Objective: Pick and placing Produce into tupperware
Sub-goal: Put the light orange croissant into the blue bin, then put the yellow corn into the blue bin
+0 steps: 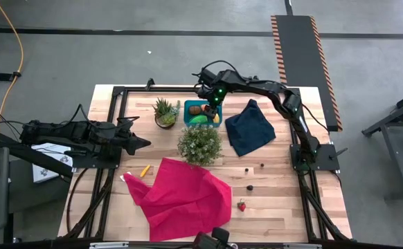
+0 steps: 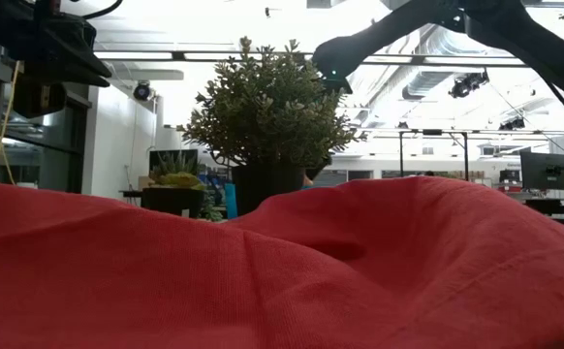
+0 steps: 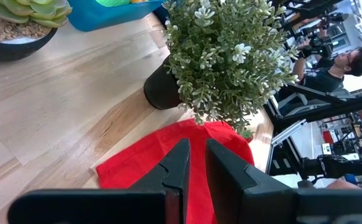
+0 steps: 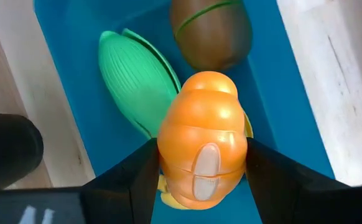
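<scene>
The teal tupperware [image 1: 201, 112] stands at the table's far middle, between a succulent pot and a navy cloth. Inside it lie a green piece [image 4: 131, 81], a brown oval [image 4: 212, 31] and a bit of yellow [image 4: 248, 127]. My right gripper [image 1: 212, 107] reaches down into the tub [image 4: 63, 37], shut on an orange piece [image 4: 199, 155]. A small yellow piece [image 1: 145, 170], a red strawberry [image 1: 242, 205] and dark bits [image 1: 250, 187] lie on the tabletop. My left gripper [image 1: 146, 143] waits at the table's left, its fingers [image 3: 231, 180] close together with nothing between them. My right gripper pinches the orange piece's two opposite sides [image 4: 168, 155] between its two fingers [image 4: 137, 180]. The fingers come from above, pointing steeply down. The piece sits upright in the hold over the tub's inside, above the green piece. Whether it touches what lies below, I cannot tell.
A bushy potted plant [image 1: 200, 144] stands just nearer than the tub. A succulent pot [image 1: 165, 112] is to its left. The navy cloth [image 1: 250, 128] is to its right. A red cloth [image 1: 184, 197] covers the near middle and fills the low view [image 2: 282, 271].
</scene>
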You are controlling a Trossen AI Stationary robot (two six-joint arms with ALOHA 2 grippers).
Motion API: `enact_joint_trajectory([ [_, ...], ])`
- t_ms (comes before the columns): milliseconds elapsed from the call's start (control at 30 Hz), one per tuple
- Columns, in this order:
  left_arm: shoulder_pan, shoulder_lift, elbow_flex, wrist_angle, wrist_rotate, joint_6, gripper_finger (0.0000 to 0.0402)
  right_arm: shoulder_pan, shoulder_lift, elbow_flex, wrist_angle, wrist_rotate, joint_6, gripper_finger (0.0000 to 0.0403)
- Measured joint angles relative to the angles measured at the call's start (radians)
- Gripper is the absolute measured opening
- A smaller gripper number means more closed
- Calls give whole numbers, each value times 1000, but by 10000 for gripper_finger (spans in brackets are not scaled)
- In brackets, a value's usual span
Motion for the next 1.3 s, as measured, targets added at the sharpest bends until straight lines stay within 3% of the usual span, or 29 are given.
enact_joint_trajectory([
  [567, 0, 0, 0, 0, 3, 0, 40, 0, 6, 0, 1, -2, 36, 194],
  [867, 0, 0, 0, 0, 3, 0, 40, 0, 6, 0, -1, -8, 45, 231],
  [1300, 0, 0, 0, 0, 3, 9, 40, -2, 6, 6, -1, 13, 55, 231],
])
